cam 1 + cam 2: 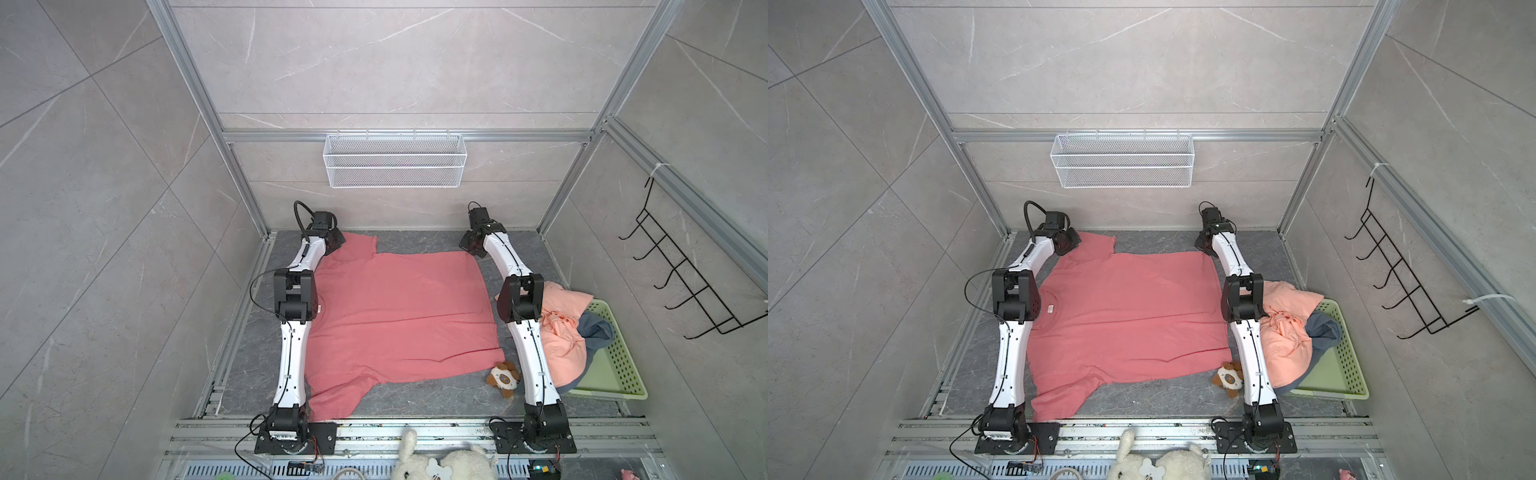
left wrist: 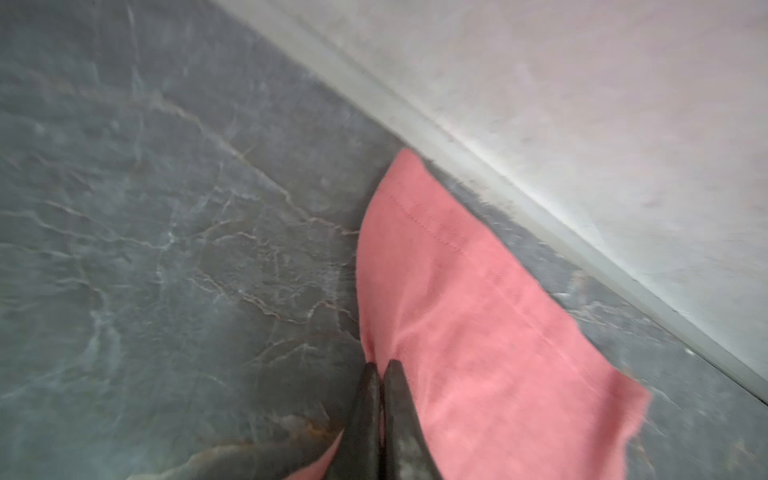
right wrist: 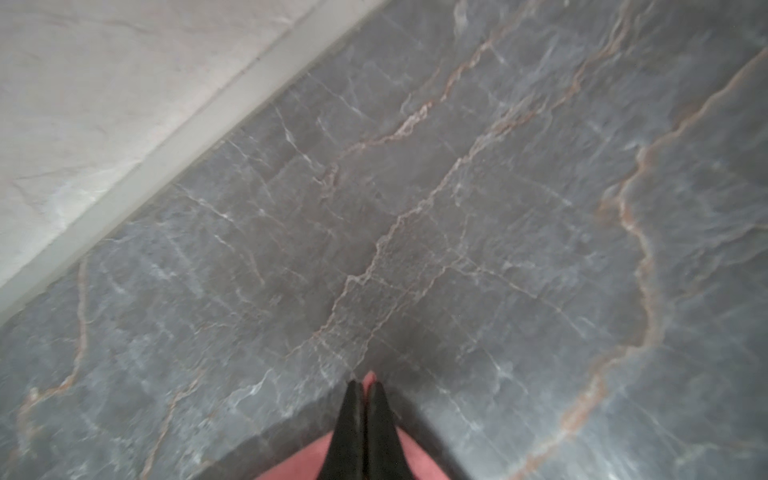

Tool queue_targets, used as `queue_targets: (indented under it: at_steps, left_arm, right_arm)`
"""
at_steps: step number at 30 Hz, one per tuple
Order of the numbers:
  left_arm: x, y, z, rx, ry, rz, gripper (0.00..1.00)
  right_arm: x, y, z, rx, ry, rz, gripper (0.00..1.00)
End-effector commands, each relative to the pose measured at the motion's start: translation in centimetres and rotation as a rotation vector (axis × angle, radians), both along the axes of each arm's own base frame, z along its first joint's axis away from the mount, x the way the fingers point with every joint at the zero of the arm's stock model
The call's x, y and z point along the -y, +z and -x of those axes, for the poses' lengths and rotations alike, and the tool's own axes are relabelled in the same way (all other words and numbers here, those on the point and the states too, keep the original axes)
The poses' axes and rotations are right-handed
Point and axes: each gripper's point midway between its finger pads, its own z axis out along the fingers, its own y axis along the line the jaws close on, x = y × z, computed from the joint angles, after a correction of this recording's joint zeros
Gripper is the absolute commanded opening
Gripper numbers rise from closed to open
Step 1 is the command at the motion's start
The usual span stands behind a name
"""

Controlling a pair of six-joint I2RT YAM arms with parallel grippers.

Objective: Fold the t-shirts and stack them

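Evidently the coral-red t-shirt [image 1: 399,316] is lying flat on the table [image 1: 419,243], mid-frame. The left end effector [image 2: 381,366] is pinching its sleeve at upper left, the right end effector [image 3: 365,385] its hem corner at upper right, probably for folding it forward. A plush toy [image 1: 504,376] is sitting beside the lower-right hem corner, possibly obstructing.
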Motion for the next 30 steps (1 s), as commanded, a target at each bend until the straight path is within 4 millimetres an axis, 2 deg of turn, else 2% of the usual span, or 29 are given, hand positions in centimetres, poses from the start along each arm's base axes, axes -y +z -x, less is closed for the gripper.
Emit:
queue_targets:
  at_steps: [1, 3, 5, 6, 8, 13, 19, 30]
  left_arm:
    - [0.2, 13.2, -0.9, 0.275, -0.055, -0.042, 0.0]
    - [-0.6, 14.7, -0.1, 0.293, -0.044, -0.089, 0.0]
    - [-1.3, 16.7, 1.2, 0.322, -0.036, -0.111, 0.0]
    - [-1.5, 17.1, 1.6, 0.329, -0.036, -0.116, 0.0]
    - [-1.7, 17.4, 2.7, 0.324, -0.048, -0.139, 0.0]
    - [-1.8, 16.3, 5.3, 0.269, -0.083, -0.167, 0.0]
    - [-2.8, 15.0, 9.0, 0.208, -0.074, -0.219, 0.0]
    - [-3.3, 11.8, 14.9, 0.096, -0.04, -0.18, 0.0]
  right_arm:
    - [0.2, 6.0, -0.1, 0.084, 0.03, 0.035, 0.0]
    - [0.4, 6.4, 0.4, 0.078, 0.033, 0.053, 0.0]
    - [0.6, 5.5, 1.0, 0.059, 0.036, 0.067, 0.0]
    - [0.6, 7.1, 1.1, 0.088, 0.039, 0.066, 0.0]
    - [0.6, 7.6, 1.5, 0.097, 0.047, 0.069, 0.0]
    - [0.4, 7.9, 2.8, 0.083, 0.084, 0.076, 0.0]
    - [0.7, 8.1, 4.9, 0.065, 0.111, 0.092, 0.0]
    - [0.9, 7.1, 8.9, 0.028, 0.127, 0.083, 0.0]
